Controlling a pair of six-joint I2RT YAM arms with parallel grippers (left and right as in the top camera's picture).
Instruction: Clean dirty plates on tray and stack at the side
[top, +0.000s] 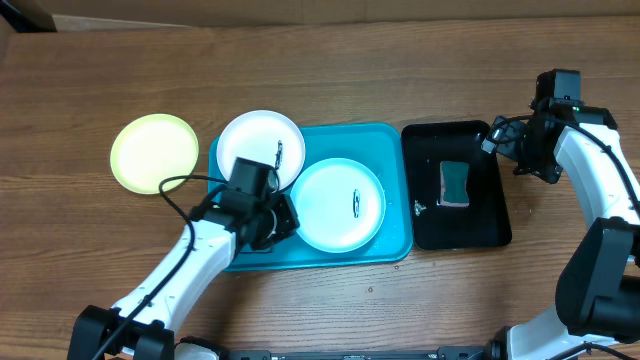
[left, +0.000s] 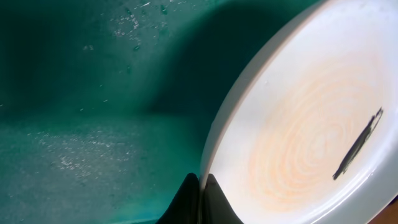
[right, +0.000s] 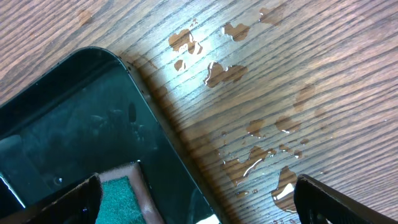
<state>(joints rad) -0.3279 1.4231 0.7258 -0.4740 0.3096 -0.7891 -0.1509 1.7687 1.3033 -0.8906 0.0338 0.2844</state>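
Your left gripper (left: 200, 200), jaws closed, is sitting against the rim of the round white plastic plate (top: 262, 140), in the middle of the large turquoise plastic tray (top: 393, 150). Be steadying it gently, not tipping it. Your right gripper (right: 199, 208) is hovering wide open, far right.

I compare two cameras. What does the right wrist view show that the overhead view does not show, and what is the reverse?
Only the right wrist view: water drops lying on the wooden table beside a corner of the black tray. Only the overhead view: the turquoise tray holding the white plate and the pale blue plate, and the yellow-green plate on the table to its side. Both views: the black tray, the green sponge in it, and the wooden table.
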